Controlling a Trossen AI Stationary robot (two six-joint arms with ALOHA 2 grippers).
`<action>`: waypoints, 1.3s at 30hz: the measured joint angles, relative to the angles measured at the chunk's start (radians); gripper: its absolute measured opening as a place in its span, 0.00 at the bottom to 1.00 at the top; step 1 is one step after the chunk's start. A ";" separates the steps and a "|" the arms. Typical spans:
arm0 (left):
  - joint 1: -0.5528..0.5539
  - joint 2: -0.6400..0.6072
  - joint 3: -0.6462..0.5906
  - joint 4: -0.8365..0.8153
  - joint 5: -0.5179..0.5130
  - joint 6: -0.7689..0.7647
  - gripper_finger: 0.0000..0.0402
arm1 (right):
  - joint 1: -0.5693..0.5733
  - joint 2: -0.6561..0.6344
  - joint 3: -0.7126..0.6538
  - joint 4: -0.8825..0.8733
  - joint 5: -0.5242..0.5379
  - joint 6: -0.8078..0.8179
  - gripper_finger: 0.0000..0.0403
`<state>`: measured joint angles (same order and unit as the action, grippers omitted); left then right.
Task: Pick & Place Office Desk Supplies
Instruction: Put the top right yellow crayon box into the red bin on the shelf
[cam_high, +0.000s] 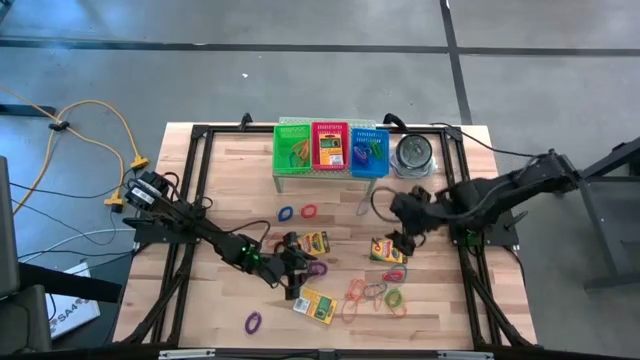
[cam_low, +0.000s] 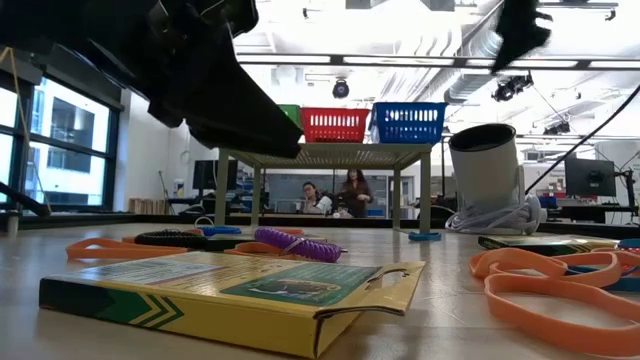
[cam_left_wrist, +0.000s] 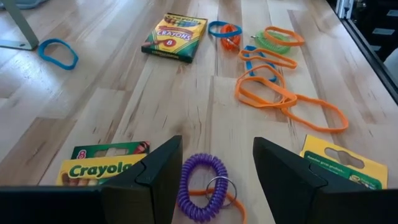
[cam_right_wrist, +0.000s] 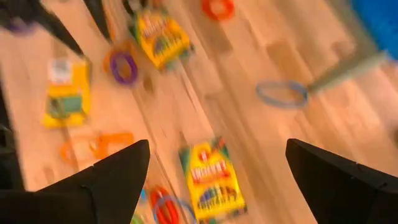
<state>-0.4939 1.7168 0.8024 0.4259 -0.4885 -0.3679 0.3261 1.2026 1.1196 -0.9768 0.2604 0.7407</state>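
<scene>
Left gripper (cam_left_wrist: 214, 180) hangs low, jaws spread over the purple coil (cam_left_wrist: 200, 186); right gripper (cam_right_wrist: 214, 177) hovers released above 1 crayon box (cam_right_wrist: 211, 177).

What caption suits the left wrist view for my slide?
Open left gripper straddles a purple coil band on the table, crayon boxes and rubber bands beyond.

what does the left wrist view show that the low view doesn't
Only the left wrist view: how the left gripper's fingers stand open on either side of the purple coil band, and the printed face of a crayon box farther across the table.

Only the low view: the red basket and blue basket on a raised rack, the metal tin, and people in the room behind.

Both: the purple coil band, orange rubber bands and crayon boxes lying on the wooden table.
</scene>
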 joint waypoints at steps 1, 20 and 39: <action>0.001 0.000 0.000 0.000 0.000 0.000 0.47 | 0.022 0.000 -0.020 0.002 0.000 0.015 0.91; 0.020 0.000 0.000 0.000 -0.001 -0.026 0.47 | 0.133 0.002 -0.369 0.424 0.012 0.002 0.91; 0.028 0.000 0.000 -0.003 -0.003 -0.026 0.47 | 0.181 0.272 -0.412 0.474 0.155 -0.166 0.91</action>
<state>-0.4656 1.7168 0.8024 0.4227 -0.4915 -0.3935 0.5071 1.4749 0.7078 -0.5024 0.4154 0.5747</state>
